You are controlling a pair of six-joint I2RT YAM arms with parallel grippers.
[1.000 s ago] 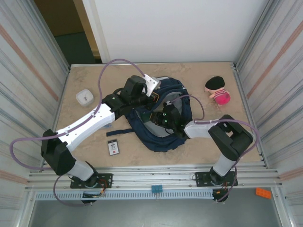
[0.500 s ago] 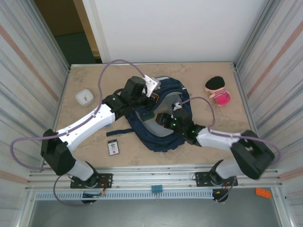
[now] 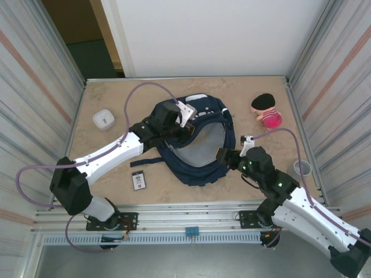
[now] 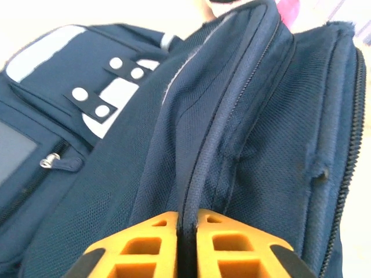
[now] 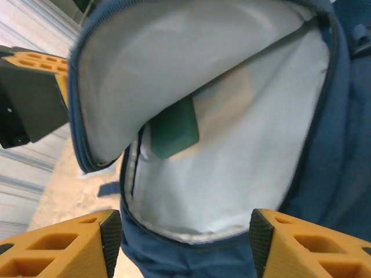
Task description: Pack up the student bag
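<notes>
The navy student bag (image 3: 197, 172) lies mid-table with its mouth held open, pale lining showing. My left gripper (image 3: 186, 130) is shut on the bag's upper rim; in the left wrist view its orange fingers (image 4: 145, 243) pinch a piped seam of the bag (image 4: 249, 133). My right gripper (image 3: 224, 155) hovers just outside the bag's right edge, open and holding nothing. In the right wrist view it (image 5: 185, 229) faces the open bag (image 5: 342, 145), where a green flat item (image 5: 174, 130) lies against the lining, partly under the raised flap.
A white square box (image 3: 103, 119) sits at the left. A black card-like item (image 3: 138, 180) lies near the front. At the back right is a pink and black plush toy (image 3: 266, 111). A grey cup (image 3: 301, 168) stands by the right wall. Metal walls close in both sides.
My right gripper has pulled back out of the bag toward the near right and opened. The green item stays inside. The left gripper keeps its hold on the rim.
</notes>
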